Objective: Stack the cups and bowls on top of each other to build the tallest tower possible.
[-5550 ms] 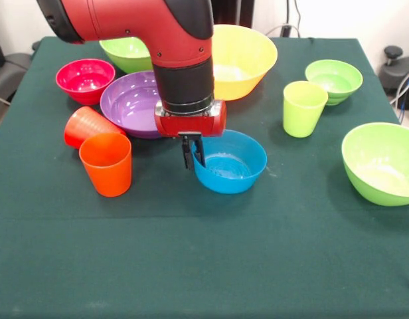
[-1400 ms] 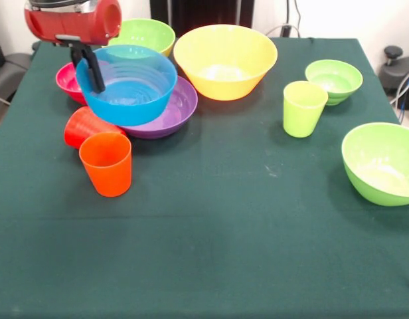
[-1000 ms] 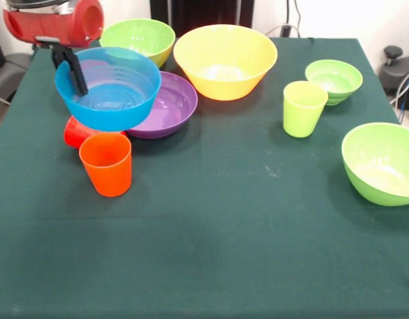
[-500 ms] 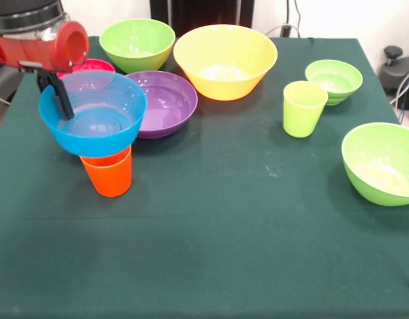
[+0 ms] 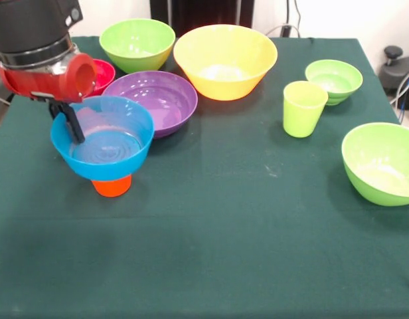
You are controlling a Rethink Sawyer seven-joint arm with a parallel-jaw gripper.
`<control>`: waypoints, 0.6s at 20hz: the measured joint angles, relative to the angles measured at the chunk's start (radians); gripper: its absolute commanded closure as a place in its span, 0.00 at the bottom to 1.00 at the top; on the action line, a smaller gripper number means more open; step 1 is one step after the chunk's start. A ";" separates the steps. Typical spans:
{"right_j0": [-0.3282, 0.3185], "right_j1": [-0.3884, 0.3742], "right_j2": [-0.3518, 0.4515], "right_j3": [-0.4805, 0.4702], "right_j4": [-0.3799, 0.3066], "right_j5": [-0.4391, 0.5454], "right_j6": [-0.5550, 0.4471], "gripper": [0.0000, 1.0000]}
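**Front view: blue bowl sits over the orange cup, end effector clamped on its rim**

Front view shows the end effector (image 5: pixel 70 121) at the left of the bench (image 5: pixel 211 252), its dark fingers closed on the left rim of the blue bowl (image 5: pixel 106 141) — one finger runs down inside the bowl, the other is hidden behind the wall. The blue bowl is upright and sits over the orange cup (image 5: pixel 112 186), of which only the narrow base shows beneath the bowl; whether the bowl's weight already rests on the cup cannot be told.

Just behind the arm's red wrist, the magenta bowl (image 5: pixel 103 72) peeks out, mostly covered. The purple bowl (image 5: pixel 153 101) stands just right of the blue bowl and behind it, their rims near each other. Farther back stand a lime green bowl (image 5: pixel 137 42) and the big yellow bowl (image 5: pixel 225 60), side by side and close together.

On the right side, the lime green cup (image 5: pixel 303 107) stands upright just in front of a small lime green bowl (image 5: pixel 334 80) — the two near, perhaps touching. A larger lime green bowl (image 5: pixel 382 163) sits apart at the right edge. All bowls are mouth up. The red cup cannot be seen.
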 measured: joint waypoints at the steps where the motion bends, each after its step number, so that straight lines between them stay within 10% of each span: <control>1: 0.000 0.006 0.000 0.000 0.000 0.000 0.000 1.00; 12: -0.006 0.016 0.004 0.002 -0.009 0.000 -0.004 1.00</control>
